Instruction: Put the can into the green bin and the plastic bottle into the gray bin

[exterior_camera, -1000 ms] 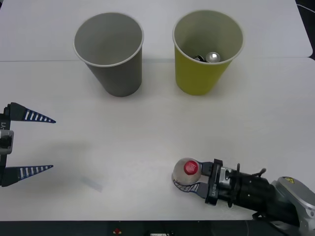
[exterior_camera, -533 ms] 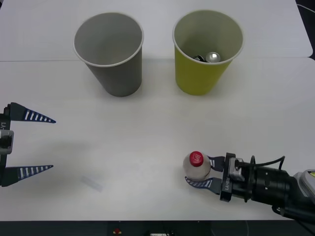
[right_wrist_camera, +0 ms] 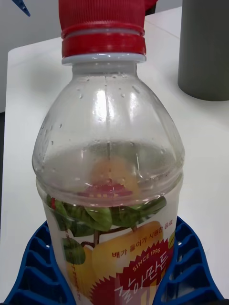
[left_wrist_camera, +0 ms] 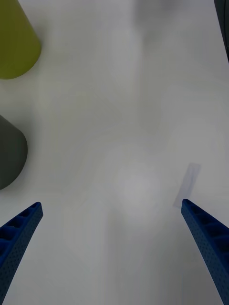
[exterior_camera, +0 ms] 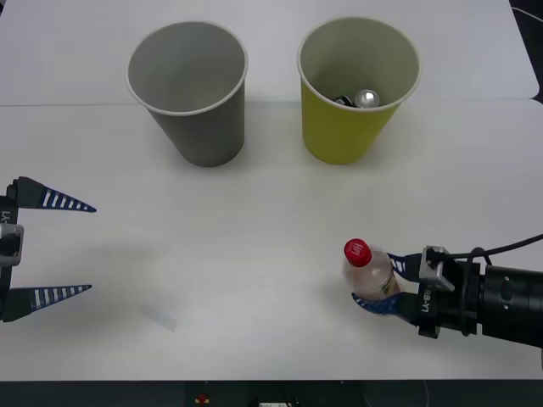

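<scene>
right gripper [exterior_camera: 383, 284] clamps the plastic bottle [exterior_camera: 366, 270] — cap up.

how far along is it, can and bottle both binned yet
About halfway. Done: the can lies inside the yellow-green bin. In hand: the right gripper is shut on the plastic bottle, near the table's front right. Left: getting the bottle into the gray bin, which holds nothing visible. The left gripper waits open at the left edge.

Front view overhead, facing forward-down; wrist views low, close; all share gray bin [exterior_camera: 188, 91].
</scene>
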